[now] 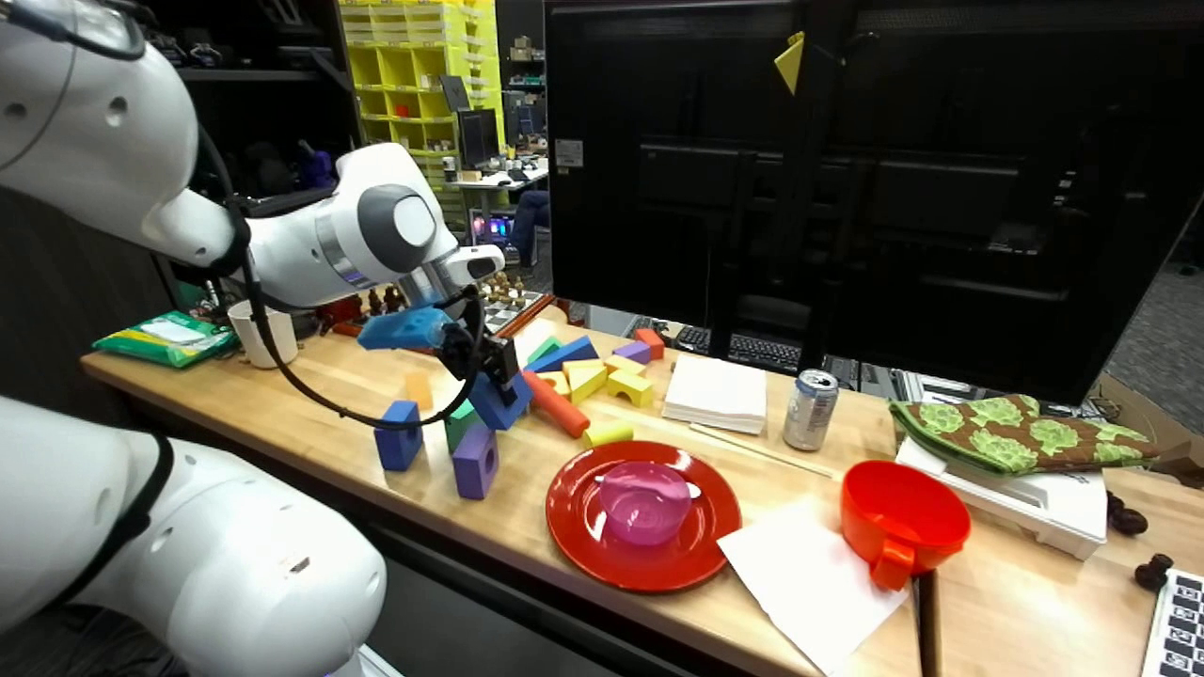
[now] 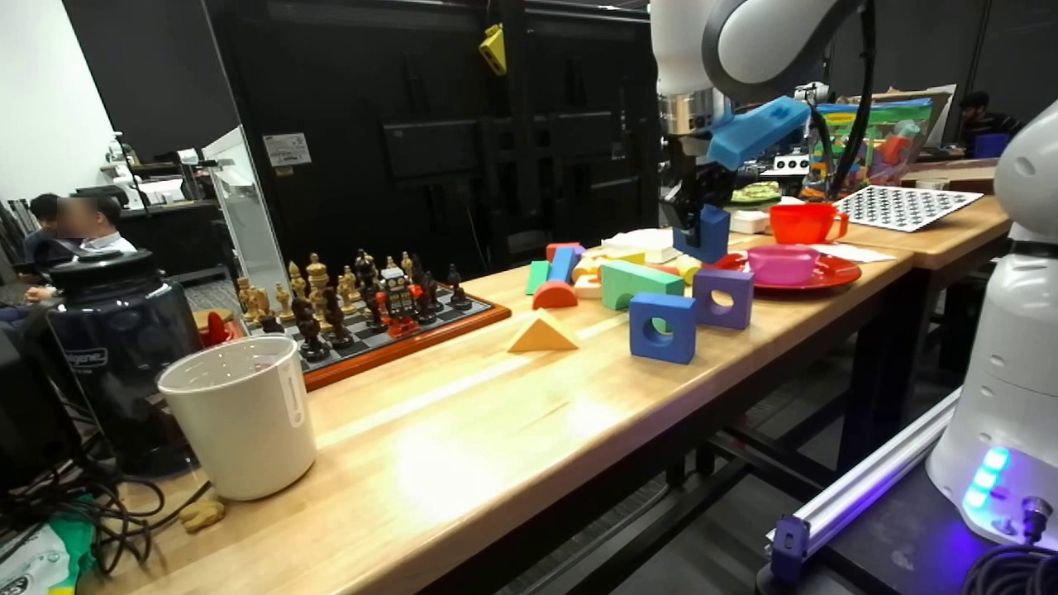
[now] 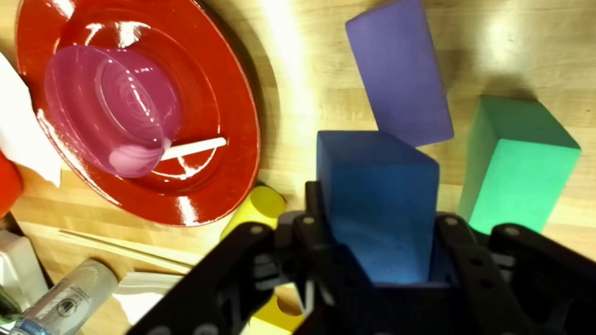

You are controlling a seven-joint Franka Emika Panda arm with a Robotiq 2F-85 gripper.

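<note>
The gripper [image 3: 379,202] is black, the blue block [image 3: 382,218], purple block [image 3: 400,74] and green block [image 3: 524,181] unpatterned. The plate [image 3: 238,116] is red, the bowl [image 3: 111,104] pink, the can [image 1: 811,414] mostly silver. The cloth [image 1: 1021,440] is brown with pale-green leafy shapes — the board [image 2: 905,208] white with black markings, seemingly checkered, though small in view.

Counter [image 2: 372,512], pale wood | I see on it: red plate [image 1: 578,527] | purple holed block [image 1: 467,470], blue holed block [image 2: 661,307], both standing | silver can [image 1: 809,414], upright | white mug [image 2: 248,430] | chessboard [image 2: 405,347]

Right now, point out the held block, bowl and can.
Held block [image 3: 384,214], in the wrist view, larger visible face.
Bowl [image 1: 645,511], in an exterior view, front wall.
Can [image 1: 810,414], in an exterior view, side.
</note>
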